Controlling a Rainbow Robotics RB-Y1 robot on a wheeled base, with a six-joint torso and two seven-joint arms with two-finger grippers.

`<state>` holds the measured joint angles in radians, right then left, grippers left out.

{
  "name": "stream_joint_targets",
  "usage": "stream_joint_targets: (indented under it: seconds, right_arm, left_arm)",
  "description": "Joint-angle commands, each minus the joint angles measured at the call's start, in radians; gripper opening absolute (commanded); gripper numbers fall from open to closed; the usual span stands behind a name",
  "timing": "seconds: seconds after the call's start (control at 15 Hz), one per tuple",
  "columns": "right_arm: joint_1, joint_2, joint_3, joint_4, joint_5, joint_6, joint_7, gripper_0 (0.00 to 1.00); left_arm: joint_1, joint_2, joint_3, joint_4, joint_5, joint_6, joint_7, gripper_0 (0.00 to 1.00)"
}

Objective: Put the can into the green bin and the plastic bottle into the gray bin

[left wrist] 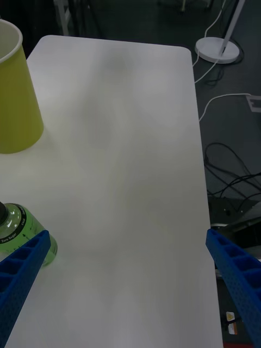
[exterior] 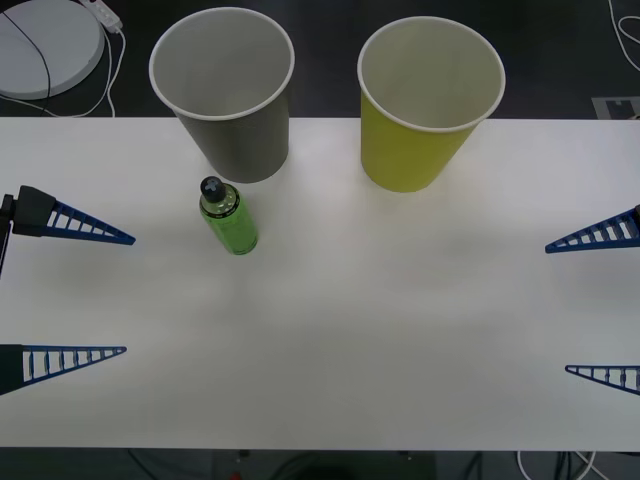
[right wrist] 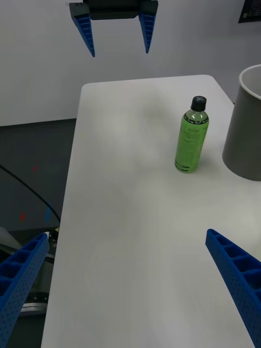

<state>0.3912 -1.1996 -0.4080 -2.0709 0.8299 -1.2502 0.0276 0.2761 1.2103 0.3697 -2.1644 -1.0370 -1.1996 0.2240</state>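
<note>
The plastic bottle (exterior: 228, 216) stands upright on the white table (exterior: 350, 330), just in front of the gray bin (exterior: 245, 145) at the back left. The green bin (exterior: 410, 155) stands at the back right. The can is out of view. My left gripper (exterior: 125, 295) is open at the table's left edge, a short way from the bottle, holding nothing. My right gripper (exterior: 557, 309) is open at the right edge, holding nothing. The right wrist view shows the bottle (right wrist: 191, 141) beside the gray bin (right wrist: 247, 130), with the left gripper (right wrist: 120, 53) beyond. The left wrist view shows the bottle (left wrist: 19, 231) close by and the green bin (left wrist: 13, 103).
A white round stand base (exterior: 45, 45) with cables lies on the dark floor behind the table's left corner. More cables and another white base (left wrist: 217, 50) lie on the floor off the table's front side. The table's middle and front are bare.
</note>
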Motion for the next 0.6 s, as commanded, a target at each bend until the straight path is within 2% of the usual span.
stream_joint_targets:
  seconds: [0.07,0.33,0.6]
  right_arm:
    - [0.0,0.0,0.0,0.0,0.0,0.0,0.0,1.0]
    - [0.0,0.0,0.0,0.0,0.0,0.0,0.0,1.0]
    - [0.0,0.0,0.0,0.0,0.0,0.0,0.0,1.0]
  left_arm:
    - [0.0,0.0,0.0,0.0,0.0,0.0,0.0,1.0]
    - [0.012,0.011,-0.017,0.023,-0.005,0.0,-0.005,1.0]
    - [0.008,0.063,-0.018,0.055,0.023,0.012,0.002,1.0]
